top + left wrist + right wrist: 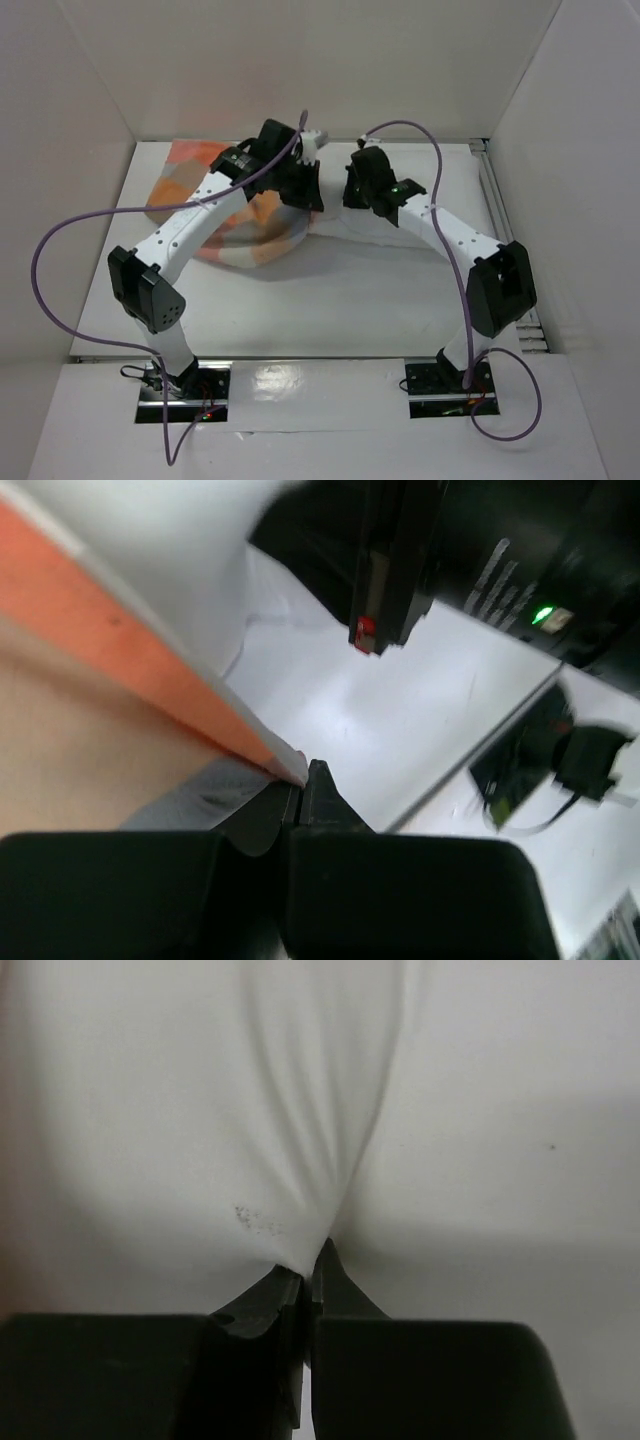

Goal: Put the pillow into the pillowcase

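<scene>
Arm bases (185,385): we find both fixed at the near edge of the worktop (330,300), one left, one right, with a purple cable (45,250) looping off each.
Arms: we record the left arm (190,230) and the right arm (450,235) arched toward the far half of the worktop, wrists close together near its middle.
Right hand (308,1278): clenched. Its wrist view shows the tips pinching a gather of the pillow (300,1110), plain white cloth with creases fanning up from the pinch.
Pillow position: on the worktop beneath the right wrist. It is white on white, so we cannot trace its full outline from above.
Left hand (303,785): clenched on the edge of the pillowcase (195,175). An orange band of the cloth runs straight into the tips.
Pillowcase position: far left part of the worktop, rumpled, in orange, tan and blue-grey checks, partly hidden by the left arm.
Pillow inside pillowcase: we cannot tell.
Walls (300,60): plain white panels enclose the worktop at back and sides.
</scene>
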`<action>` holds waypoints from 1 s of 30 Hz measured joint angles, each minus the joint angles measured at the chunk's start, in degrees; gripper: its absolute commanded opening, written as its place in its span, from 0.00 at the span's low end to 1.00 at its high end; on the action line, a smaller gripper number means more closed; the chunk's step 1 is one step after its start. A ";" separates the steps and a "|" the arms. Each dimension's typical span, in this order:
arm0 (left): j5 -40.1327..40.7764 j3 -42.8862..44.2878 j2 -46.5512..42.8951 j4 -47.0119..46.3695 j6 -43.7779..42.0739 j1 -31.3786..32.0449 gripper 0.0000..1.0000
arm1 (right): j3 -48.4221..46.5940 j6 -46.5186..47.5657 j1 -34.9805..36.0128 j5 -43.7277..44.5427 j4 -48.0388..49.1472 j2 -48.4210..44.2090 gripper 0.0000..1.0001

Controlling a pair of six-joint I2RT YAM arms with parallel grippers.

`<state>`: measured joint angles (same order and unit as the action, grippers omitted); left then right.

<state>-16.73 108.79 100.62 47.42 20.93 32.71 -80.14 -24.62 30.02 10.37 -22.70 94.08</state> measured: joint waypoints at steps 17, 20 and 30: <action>13.07 9.53 -2.08 13.20 2.21 -7.34 0.71 | 18.23 -9.16 20.72 0.61 7.39 -6.69 0.00; 19.12 16.57 4.68 12.94 2.93 -10.25 0.72 | 18.36 -9.44 21.62 1.75 5.95 -7.96 0.03; 29.79 27.47 29.11 12.35 3.17 -11.61 0.63 | 14.29 -10.64 23.12 9.40 -2.69 -9.33 1.00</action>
<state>13.06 136.27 129.73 59.77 24.10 21.10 -65.84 -35.27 53.15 19.77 -25.39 84.75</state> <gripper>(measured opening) 0.670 0.978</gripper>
